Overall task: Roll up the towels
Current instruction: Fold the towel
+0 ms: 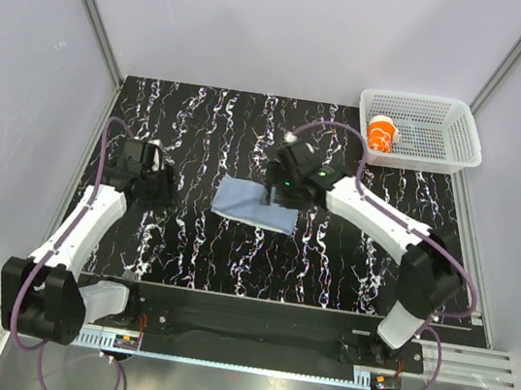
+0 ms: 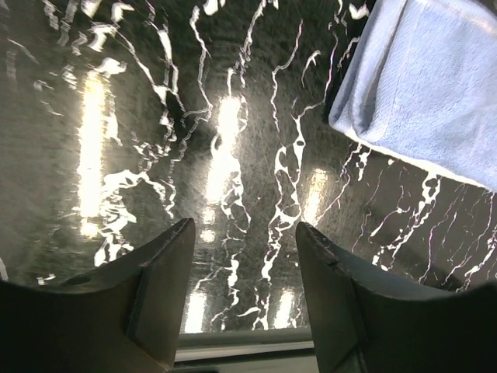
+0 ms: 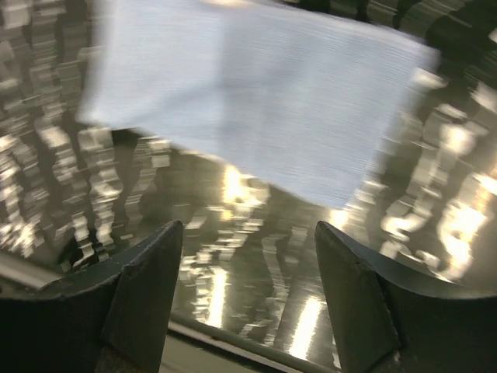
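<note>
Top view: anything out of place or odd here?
Nothing stands out. The blue towel lies flat and unrolled in the middle of the table, slightly skewed to its edges. The orange towel sits rolled up in the basket. No spill or damage is visible.

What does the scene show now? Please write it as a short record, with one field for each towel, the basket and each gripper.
blue towel: lies flat and unrolled in the middle of the table
orange towel: looks rolled, inside the basket
white mesh basket: far right corner of the table
left gripper: fingers apart, nothing between them, over bare table left of the blue towel
right gripper: fingers apart, nothing between them, above the blue towel's right part
work left: blue towel not yet rolled
</note>
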`<state>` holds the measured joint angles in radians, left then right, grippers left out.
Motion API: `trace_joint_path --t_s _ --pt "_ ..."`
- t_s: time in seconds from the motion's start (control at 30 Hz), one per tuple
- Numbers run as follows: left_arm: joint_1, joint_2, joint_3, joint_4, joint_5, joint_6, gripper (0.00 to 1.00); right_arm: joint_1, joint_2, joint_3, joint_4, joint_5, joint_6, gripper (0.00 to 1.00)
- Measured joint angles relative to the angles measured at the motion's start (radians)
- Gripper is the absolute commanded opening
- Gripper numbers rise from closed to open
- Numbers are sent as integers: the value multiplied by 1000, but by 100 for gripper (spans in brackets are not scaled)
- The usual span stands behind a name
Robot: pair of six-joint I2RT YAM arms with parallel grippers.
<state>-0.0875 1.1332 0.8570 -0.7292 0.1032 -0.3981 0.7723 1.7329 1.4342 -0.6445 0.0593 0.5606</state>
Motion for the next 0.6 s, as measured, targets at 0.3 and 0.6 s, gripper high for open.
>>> trace_joint_path --t_s 0.3,0.6 --pt "-178 192 21 82 5 -112 62 -138 -51 -291 65 -48 42 72" --pt "-250 431 204 140 -10 -164 61 -178 18 -311 177 -103 51 62"
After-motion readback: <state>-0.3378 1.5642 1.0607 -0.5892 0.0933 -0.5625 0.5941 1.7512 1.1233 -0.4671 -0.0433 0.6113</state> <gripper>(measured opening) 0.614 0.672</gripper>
